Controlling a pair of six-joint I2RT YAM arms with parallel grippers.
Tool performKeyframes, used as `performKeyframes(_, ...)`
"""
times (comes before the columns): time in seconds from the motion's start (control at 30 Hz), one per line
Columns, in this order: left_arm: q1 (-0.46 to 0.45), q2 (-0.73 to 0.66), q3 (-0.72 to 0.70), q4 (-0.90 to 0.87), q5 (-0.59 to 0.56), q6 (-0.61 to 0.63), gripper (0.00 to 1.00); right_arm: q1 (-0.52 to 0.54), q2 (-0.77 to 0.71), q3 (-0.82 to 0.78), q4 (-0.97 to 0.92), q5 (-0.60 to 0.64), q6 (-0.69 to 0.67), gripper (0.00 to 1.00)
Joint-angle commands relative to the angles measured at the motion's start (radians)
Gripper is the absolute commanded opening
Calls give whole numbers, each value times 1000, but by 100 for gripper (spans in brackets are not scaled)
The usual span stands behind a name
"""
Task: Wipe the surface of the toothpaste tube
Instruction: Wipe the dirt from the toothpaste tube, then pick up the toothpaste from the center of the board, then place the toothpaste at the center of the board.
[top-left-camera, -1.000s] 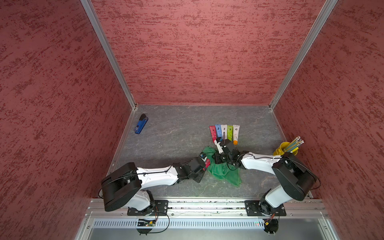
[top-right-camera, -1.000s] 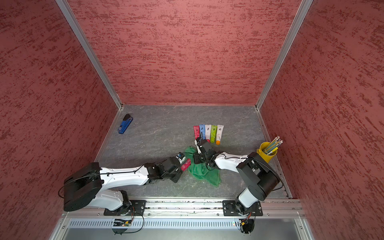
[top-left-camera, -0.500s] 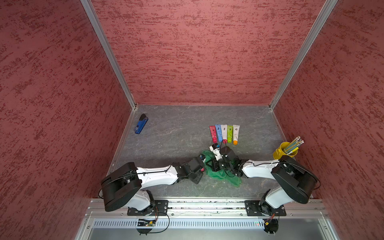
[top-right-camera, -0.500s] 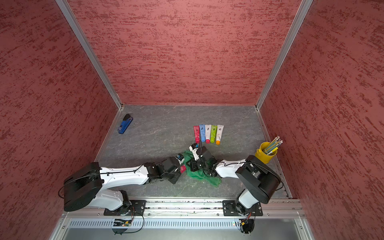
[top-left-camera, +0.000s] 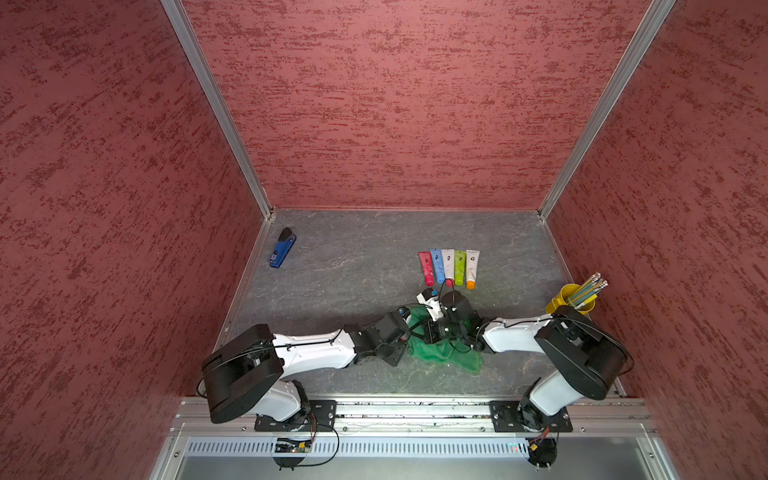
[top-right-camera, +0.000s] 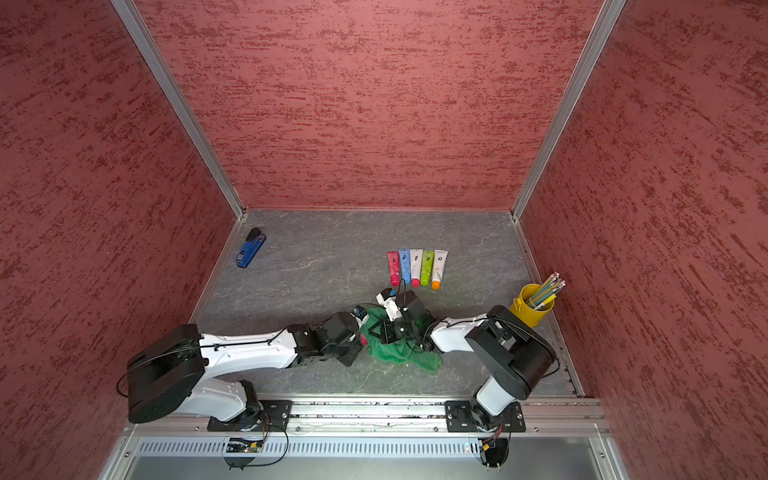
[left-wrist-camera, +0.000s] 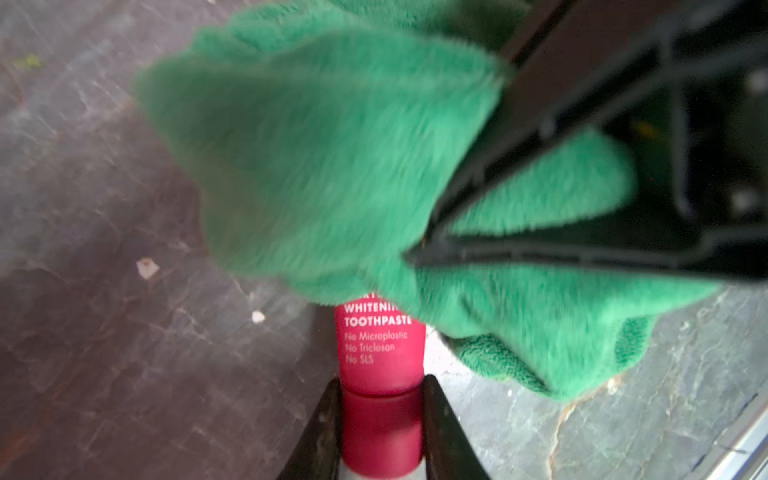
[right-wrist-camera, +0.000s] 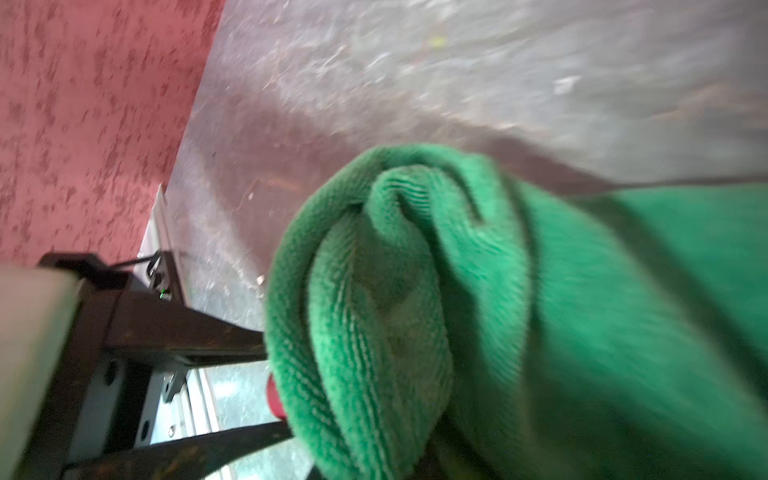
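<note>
Both arms lie low in both top views: the left arm (top-left-camera: 316, 353) reaches toward 3 o'clock, the right arm (top-left-camera: 515, 336) toward 9. The left gripper (left-wrist-camera: 380, 388) clamps the toothpaste tube (left-wrist-camera: 380, 340); the right gripper (left-wrist-camera: 415, 253) pinches the cloth (left-wrist-camera: 332, 166).

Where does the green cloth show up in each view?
Both top views: the green cloth lies mid-table, just below the row of coloured tubes.
Left wrist: big and close, draped over the far end of the red toothpaste tube.
Right wrist: bunched close to the lens, filling much of the picture.
Shared landmark: that red tube, peeking out at the cloth's edge in both wrist views.
</note>
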Motion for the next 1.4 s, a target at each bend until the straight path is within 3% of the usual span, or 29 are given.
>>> performKeyframes(0.0, 21, -12, -14, 28, -42, -29, 0, -79, -33, -34, -247, 256, -3, 0)
performKeyframes(0.13, 68, -19, -23, 6, -31, -51, 0, -100, -107, -30, -290, 370, -15, 0)
performKeyframes(0.37, 183, -42, 7, -74, -43, -63, 0, -132, -250, -78, -313, 374, -31, 0)
performKeyframes(0.67, 480, -35, 106, -136, 20, -34, 0, -133, -311, -122, -250, 284, -49, 0)
performKeyframes(1.07, 832, 177, 361, -213, 82, 136, 0, -132, -330, -136, -223, 268, -55, 0)
performKeyframes(1.37, 899, 352, 533, -263, 25, 295, 0, -131, -322, -136, -217, 257, -58, 0)
